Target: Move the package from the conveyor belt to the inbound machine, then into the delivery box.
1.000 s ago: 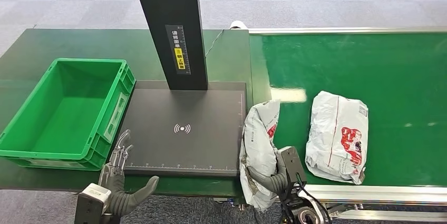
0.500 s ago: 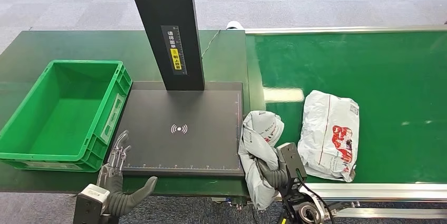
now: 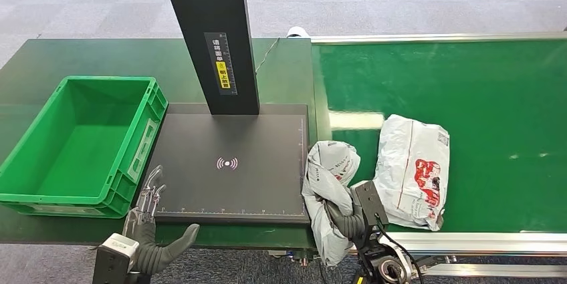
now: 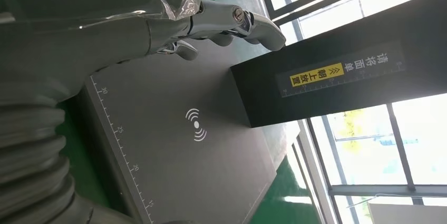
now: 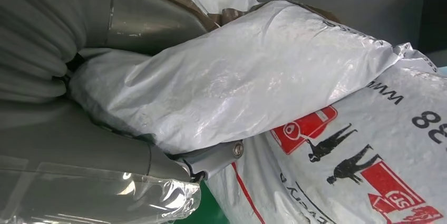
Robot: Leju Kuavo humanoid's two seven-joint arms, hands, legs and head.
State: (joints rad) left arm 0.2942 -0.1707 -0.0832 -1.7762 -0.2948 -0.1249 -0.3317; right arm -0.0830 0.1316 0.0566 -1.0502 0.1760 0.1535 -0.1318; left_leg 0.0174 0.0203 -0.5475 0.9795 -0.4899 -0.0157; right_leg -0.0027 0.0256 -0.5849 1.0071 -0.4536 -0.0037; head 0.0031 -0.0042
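Right hand (image 3: 344, 220), fingers clamped on the crumpled grey plastic mailer package (image 3: 329, 184), stays at the conveyor edge since half a second ago; second white mailer (image 3: 411, 170) drifted closer; left hand (image 3: 150, 220) fingers spread.

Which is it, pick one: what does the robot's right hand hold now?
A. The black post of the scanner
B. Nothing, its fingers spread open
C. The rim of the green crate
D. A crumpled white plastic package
D: the right hand grips the crumpled white package at the near edge of the conveyor belt, and the right wrist view shows its fingers wrapped in the plastic.
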